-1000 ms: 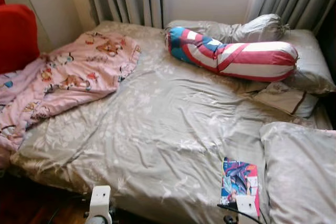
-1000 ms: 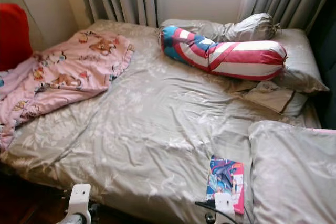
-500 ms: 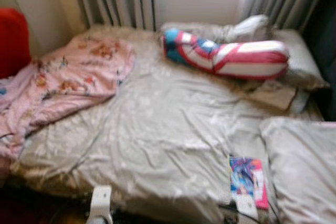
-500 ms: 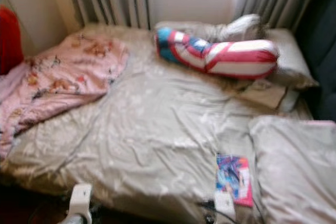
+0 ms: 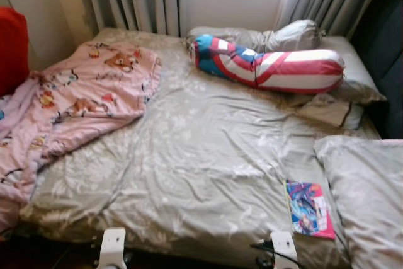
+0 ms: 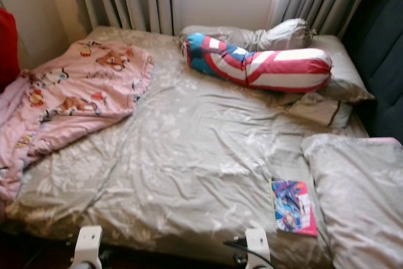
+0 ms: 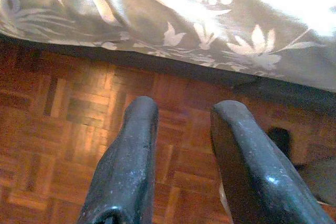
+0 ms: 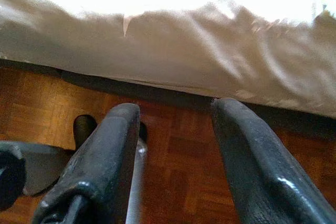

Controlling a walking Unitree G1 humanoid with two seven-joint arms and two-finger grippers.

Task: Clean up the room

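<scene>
Pink-edged book (image 5: 309, 208) now farther right

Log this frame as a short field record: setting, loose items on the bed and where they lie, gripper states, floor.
setting: bed with grey floral cover, curtains behind
blanket: pink blanket crumpled on the bed's left side, spilling over the edge
bolster: red, white and blue bolster at the head, resting against grey pillows
book: colourful book flat near the front right edge, beside a large pillow
left gripper: open, low over the floor by the bed edge
right gripper: open, low by the bed edge
floor: wooden parquet
</scene>
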